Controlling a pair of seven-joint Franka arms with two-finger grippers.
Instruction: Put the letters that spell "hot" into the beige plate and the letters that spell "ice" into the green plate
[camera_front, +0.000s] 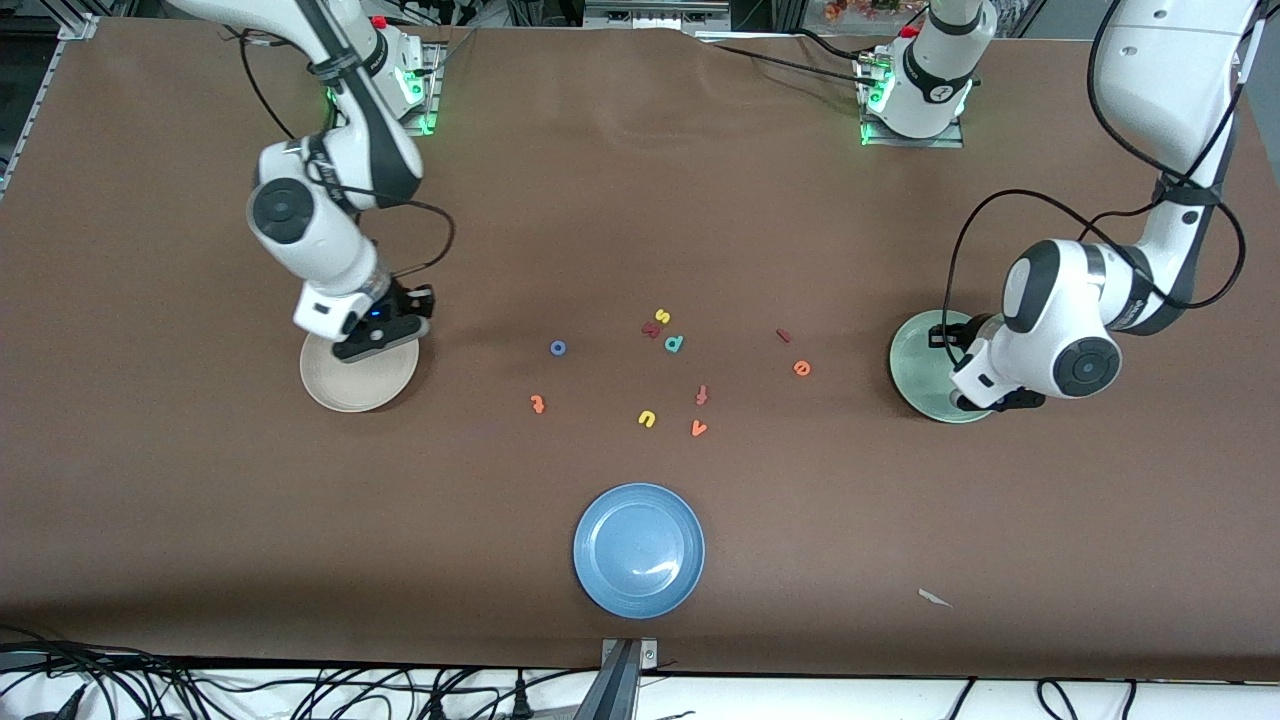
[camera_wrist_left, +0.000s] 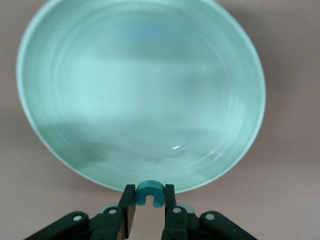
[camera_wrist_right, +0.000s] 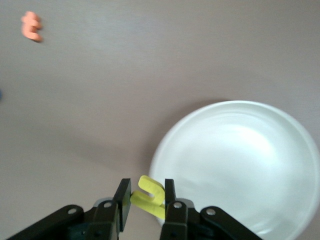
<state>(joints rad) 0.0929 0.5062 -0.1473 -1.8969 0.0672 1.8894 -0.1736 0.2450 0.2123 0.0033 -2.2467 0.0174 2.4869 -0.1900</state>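
Letters first: I have the teal foam c (camera_wrist_left: 149, 192) pinched in the left claw (camera_wrist_left: 150, 210) over the rim of the pale green plate (camera_wrist_left: 60, 60), and the yellow foam h (camera_wrist_right: 149, 196) clamped in the right claw (camera_wrist_right: 147, 210) at the round beige plate's (camera_wrist_right: 280, 165) edge. Next I judge each needs centring, then release.
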